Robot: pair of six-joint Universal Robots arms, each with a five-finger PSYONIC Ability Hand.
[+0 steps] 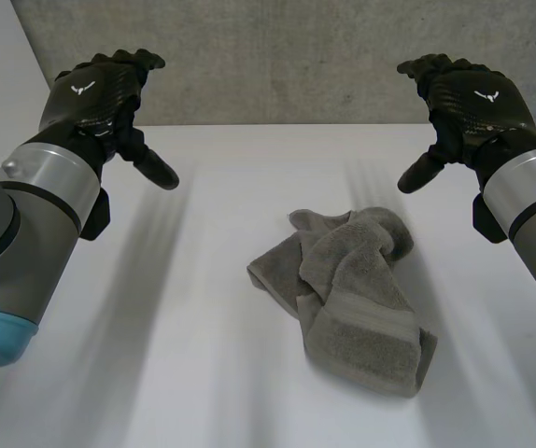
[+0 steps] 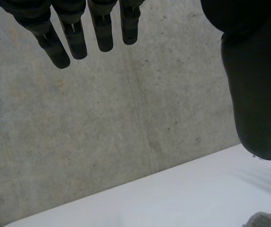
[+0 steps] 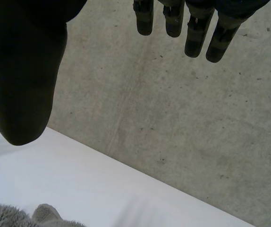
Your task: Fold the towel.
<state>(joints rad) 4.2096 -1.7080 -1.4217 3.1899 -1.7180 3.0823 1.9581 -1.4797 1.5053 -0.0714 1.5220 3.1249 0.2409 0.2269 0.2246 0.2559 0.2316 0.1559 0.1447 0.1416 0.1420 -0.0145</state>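
Observation:
A grey towel lies crumpled in a loose heap on the white table, right of the middle. My left hand hangs in the air at the far left, well clear of the towel, fingers straight and thumb spread, holding nothing. My right hand hovers at the far right, above and behind the towel, also open and empty. In the left wrist view the fingers hang straight and a scrap of towel shows below the thumb. A towel edge lies under the thumb in the right wrist view, whose fingers are straight.
A grey concrete wall stands right behind the table's far edge. Bare table surface spreads to the left of the towel and in front of it.

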